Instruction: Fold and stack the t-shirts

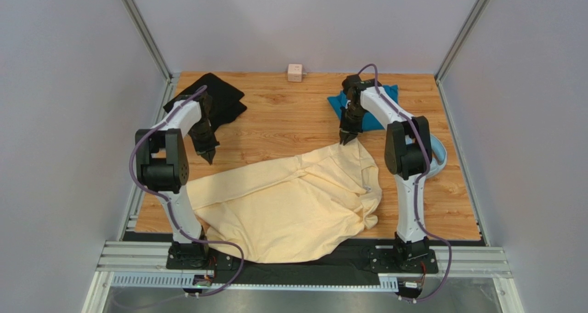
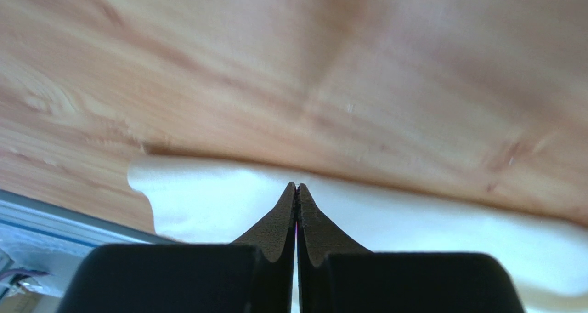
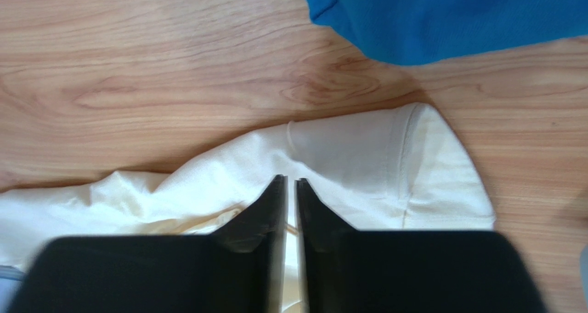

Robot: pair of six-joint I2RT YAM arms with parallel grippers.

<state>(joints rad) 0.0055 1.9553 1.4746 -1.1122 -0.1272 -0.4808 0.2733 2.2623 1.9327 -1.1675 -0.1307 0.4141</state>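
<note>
Plainly, wood-grain table (image 1: 276, 130) — cream t-shirt (image 1: 290, 203), grey walls (image 1: 69, 85)

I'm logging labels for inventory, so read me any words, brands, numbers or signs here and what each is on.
No readable text anywhere.
The cream-yellow t-shirt, black t-shirt and teal t-shirt show no print or tag.
The small pink cube looks blank, but is too small to be sure.

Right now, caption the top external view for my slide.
Cream t-shirt spread on the table, black t-shirt back left, teal t-shirt back right.
</note>
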